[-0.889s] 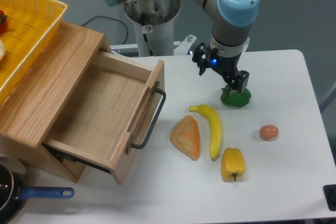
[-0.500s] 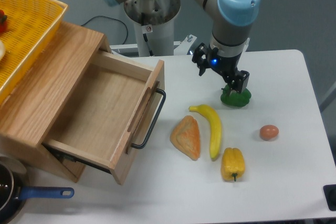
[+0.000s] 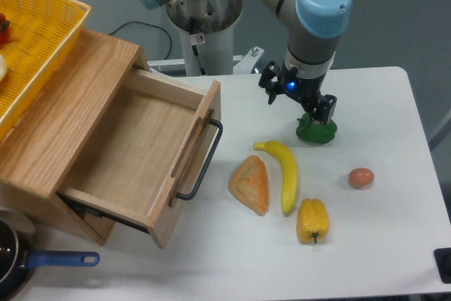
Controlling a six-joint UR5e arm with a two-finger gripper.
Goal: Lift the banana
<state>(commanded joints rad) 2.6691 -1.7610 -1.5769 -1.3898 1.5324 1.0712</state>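
Observation:
The banana (image 3: 284, 173) is long, yellow and curved, lying on the white table with its stem end pointing up-left. My gripper (image 3: 299, 107) hangs behind and slightly right of it, clear of the banana, open with nothing between its black fingers. One fingertip (image 3: 328, 111) is high above the table, overlapping a green vegetable (image 3: 316, 131) in the view.
An orange-brown pastry (image 3: 251, 184) lies close to the banana's left side. A yellow bell pepper (image 3: 312, 220) sits just below the banana's lower end. A brown egg (image 3: 361, 177) lies to the right. An open wooden drawer (image 3: 144, 151) with a black handle (image 3: 204, 163) fills the left.
The arm and gripper have shifted a few pixels to the right. The objects on the table have not moved.

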